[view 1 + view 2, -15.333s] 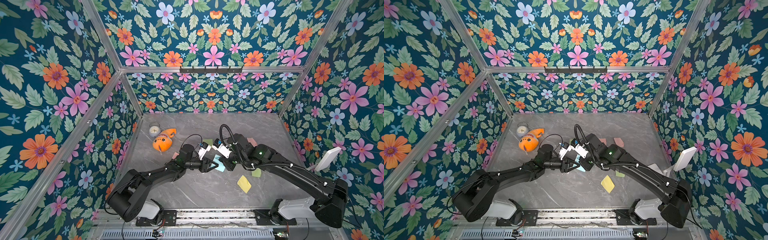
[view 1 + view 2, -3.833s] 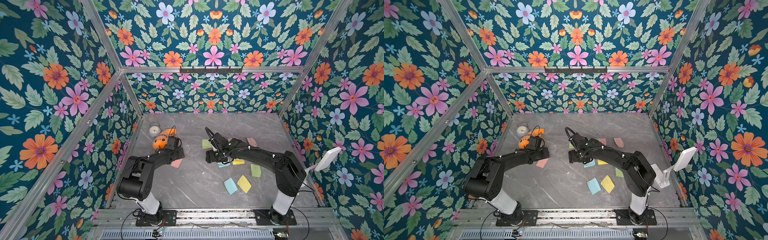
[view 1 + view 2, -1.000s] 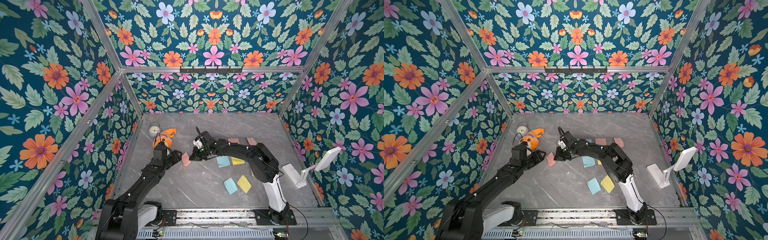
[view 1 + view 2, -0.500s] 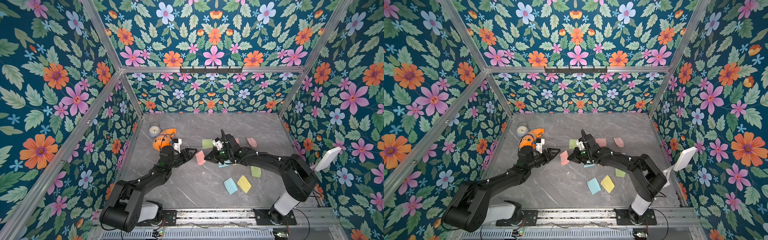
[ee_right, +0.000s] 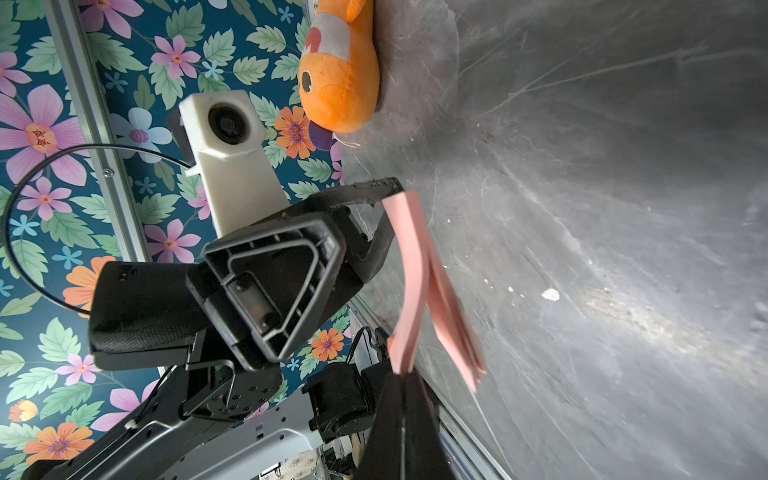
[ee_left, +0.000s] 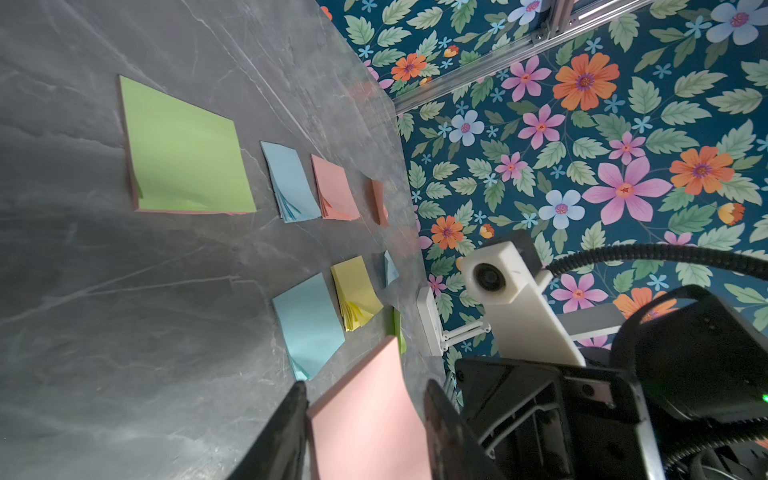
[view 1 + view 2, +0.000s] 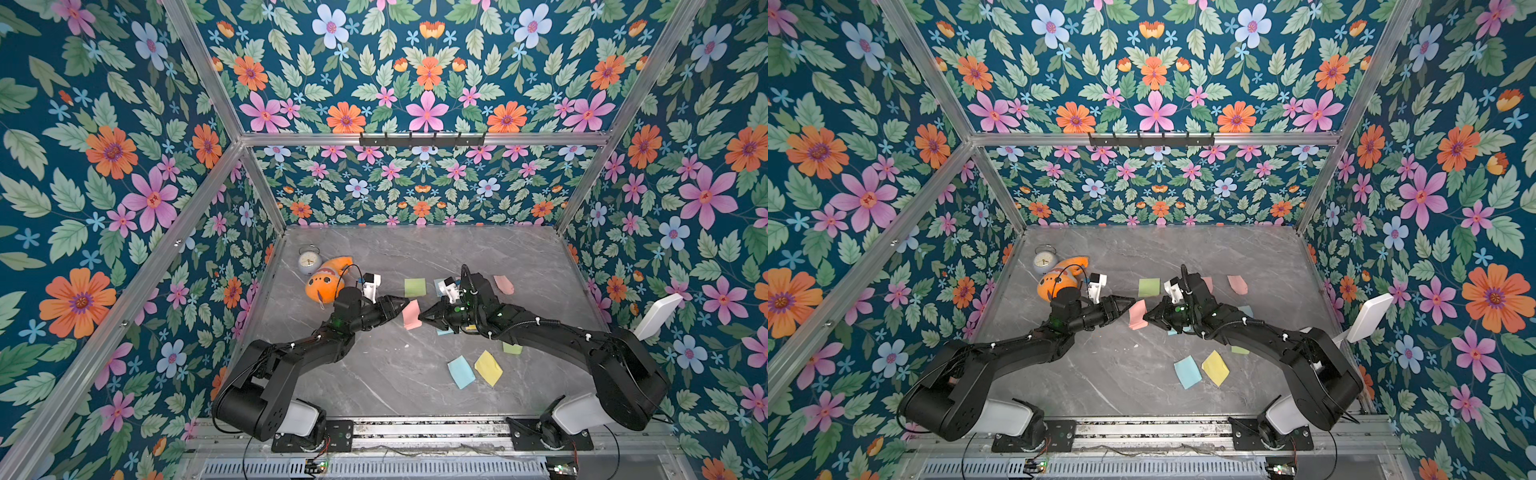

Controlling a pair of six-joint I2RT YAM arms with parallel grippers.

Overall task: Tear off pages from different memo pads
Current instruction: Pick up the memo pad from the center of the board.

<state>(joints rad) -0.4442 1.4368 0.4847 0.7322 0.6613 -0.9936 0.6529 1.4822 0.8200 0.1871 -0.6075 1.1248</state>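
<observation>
One pink memo pad (image 7: 411, 315) hangs upright in the air over the middle of the grey table (image 7: 386, 374), between the two grippers. The right gripper (image 7: 420, 317) is closed, pinching the pad's edge, and its sheets fan apart in the right wrist view. The left gripper (image 7: 400, 305) has its jaws set apart on either side of the opposite edge; whether they press on it cannot be told. Five more memo pads lie around the right arm: one green pad (image 6: 187, 153), one light blue pad (image 6: 289, 183), one salmon pad (image 6: 334, 189), a second light blue pad (image 6: 309, 324) and one yellow pad (image 6: 355, 291). Two loose pages lie side by side near the front: one blue page (image 7: 461, 372), one yellow page (image 7: 488, 368). Three further squares, pad or page unclear: one salmon-pink square (image 7: 503, 284), one pale blue square (image 7: 1246, 311), one green square (image 7: 512, 348). At the back left sit one orange plush fish (image 7: 328, 282) and one alarm clock (image 7: 309, 261).
</observation>
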